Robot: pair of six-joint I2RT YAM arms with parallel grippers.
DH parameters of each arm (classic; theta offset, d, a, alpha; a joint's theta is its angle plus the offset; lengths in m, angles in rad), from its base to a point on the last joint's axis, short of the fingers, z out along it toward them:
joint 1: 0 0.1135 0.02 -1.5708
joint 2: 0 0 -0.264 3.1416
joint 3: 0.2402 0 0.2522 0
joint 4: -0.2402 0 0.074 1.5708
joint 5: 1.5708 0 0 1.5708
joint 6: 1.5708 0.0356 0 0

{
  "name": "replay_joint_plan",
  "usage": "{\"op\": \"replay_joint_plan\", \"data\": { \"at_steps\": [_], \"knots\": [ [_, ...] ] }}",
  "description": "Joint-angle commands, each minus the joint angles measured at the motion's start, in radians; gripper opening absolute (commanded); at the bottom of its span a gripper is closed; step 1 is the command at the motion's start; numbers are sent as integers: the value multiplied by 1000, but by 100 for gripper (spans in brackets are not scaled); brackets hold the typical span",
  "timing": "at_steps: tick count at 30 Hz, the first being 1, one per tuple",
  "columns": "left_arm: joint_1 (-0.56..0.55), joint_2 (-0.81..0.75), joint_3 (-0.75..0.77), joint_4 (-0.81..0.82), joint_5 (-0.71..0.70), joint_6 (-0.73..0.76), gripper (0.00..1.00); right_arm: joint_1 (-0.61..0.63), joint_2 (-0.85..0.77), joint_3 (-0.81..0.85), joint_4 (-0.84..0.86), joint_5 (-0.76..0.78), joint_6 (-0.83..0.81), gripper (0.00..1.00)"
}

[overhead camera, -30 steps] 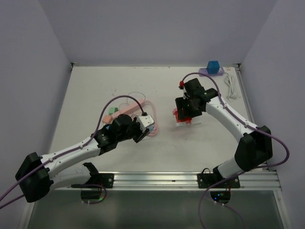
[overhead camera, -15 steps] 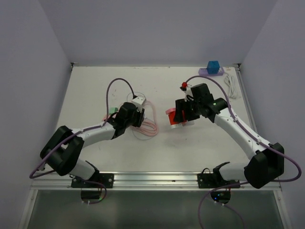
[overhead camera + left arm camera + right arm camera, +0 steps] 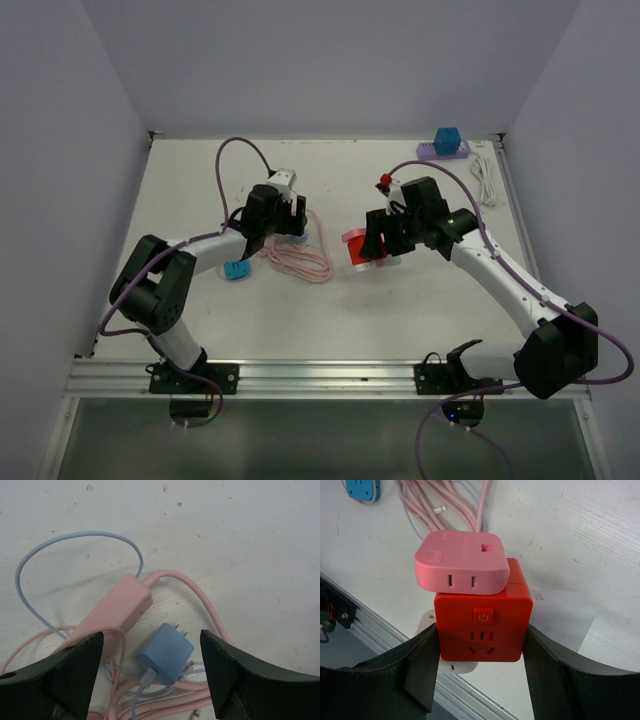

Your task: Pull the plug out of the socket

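Observation:
A light-blue plug (image 3: 165,653) lies on the table with its metal prongs bare, on top of coiled pink cables. My left gripper (image 3: 151,637) stands open over it, one finger on each side, neither touching it. In the top view the left gripper (image 3: 296,228) is at the middle left. My right gripper (image 3: 480,640) is shut on a red socket cube (image 3: 482,625), held above the table. A pink adapter (image 3: 462,562) sits on one face of the cube and a white one (image 3: 452,667) on the opposite face. In the top view the cube (image 3: 362,252) is near the centre.
A pink block (image 3: 120,612) on a pink cord lies beside the plug, amid pink cable loops (image 3: 300,262). A small cyan piece (image 3: 237,270) lies left of them. At the back right are a purple strip with a blue cube (image 3: 445,145) and a white cord (image 3: 485,185).
My left gripper swung away from the red cube toward the back left, then opened and let the blue plug down onto the cables. The right arm shifted a little left with the cube.

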Motion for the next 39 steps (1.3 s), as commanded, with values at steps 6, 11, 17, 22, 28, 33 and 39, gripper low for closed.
{"op": "replay_joint_plan", "data": {
  "at_steps": [6,11,17,22,28,33,39],
  "knots": [
    [10,-249,-44,22,116,-12,88,2,-10,35,70,-8,59,0],
    [-33,-421,-127,-31,181,20,91,3,7,48,82,3,97,0],
    [-217,-595,-201,-58,195,51,95,19,36,72,78,36,130,0],
    [-332,-635,-236,-27,195,88,98,29,61,114,62,72,154,0],
    [-406,-540,-186,-21,187,152,98,48,88,161,47,63,154,0],
    [-439,-454,-153,30,166,198,98,62,94,181,38,73,150,0],
    [-482,-392,-143,94,106,247,98,74,91,192,27,84,137,0]
  ]
}}
